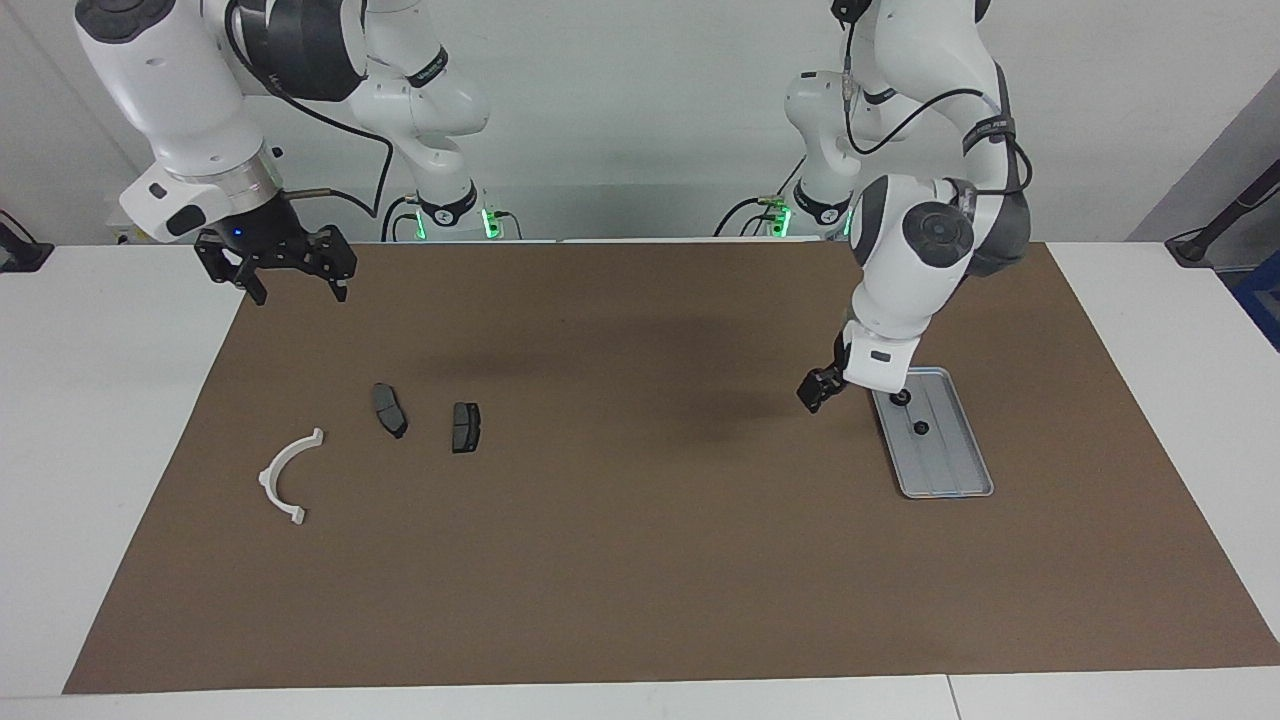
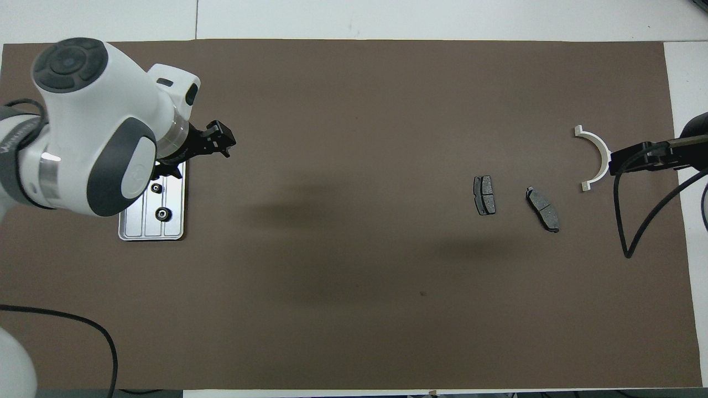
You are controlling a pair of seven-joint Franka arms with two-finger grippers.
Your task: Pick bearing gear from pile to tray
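Observation:
The silver tray (image 1: 950,470) lies on the brown mat toward the left arm's end and holds two small black gears (image 1: 900,397) (image 1: 921,427). It also shows in the overhead view (image 2: 138,229) with both gears (image 2: 156,188) (image 2: 163,214). My left gripper (image 1: 815,393) hangs well above the mat just beside the tray (image 2: 220,141). The pile lies toward the right arm's end: a white half-ring (image 1: 288,472) (image 2: 594,157) and two dark brake pads (image 1: 390,409) (image 1: 465,427) (image 2: 484,194) (image 2: 543,208). My right gripper (image 1: 298,290) is open, empty and raised over the mat's edge (image 2: 617,162).
The brown mat (image 1: 640,560) covers most of the white table. A black cable (image 2: 636,221) hangs from the right arm over the mat's end. A tiny dark speck (image 2: 423,293) lies on the mat near the middle.

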